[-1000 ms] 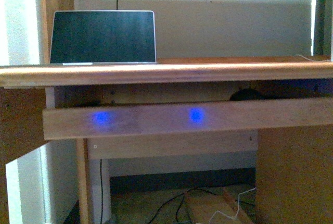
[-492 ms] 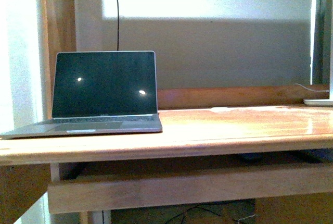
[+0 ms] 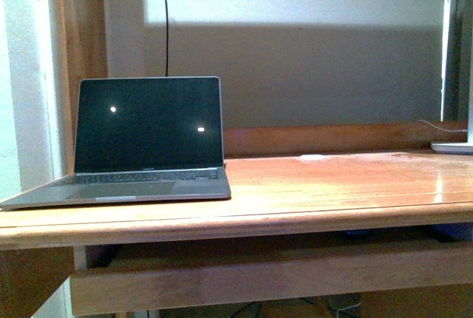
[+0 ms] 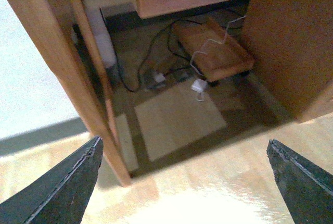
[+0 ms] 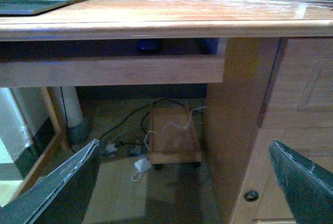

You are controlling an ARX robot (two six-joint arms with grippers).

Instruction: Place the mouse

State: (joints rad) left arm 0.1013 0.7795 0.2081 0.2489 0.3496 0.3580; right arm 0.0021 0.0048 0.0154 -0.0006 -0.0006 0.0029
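The mouse is a small dark dome lying in the pull-out tray under the desk top, lit bluish in the right wrist view. In the front view only a dark sliver of it shows between the desk edge and the tray rail. My right gripper is open and empty, low in front of the desk and well below the mouse. My left gripper is open and empty, pointing at the floor by the desk's left leg. Neither arm shows in the front view.
An open laptop with a dark screen stands on the left of the wooden desk top. A white lamp base is at the far right. Under the desk are cables, a white charger and a wheeled wooden stand. A cabinet closes the right side.
The front view has risen from the level of the desk's edge to above the desk top. The laptop's keyboard and the desk surface now show; the tray has sunk low in the picture.
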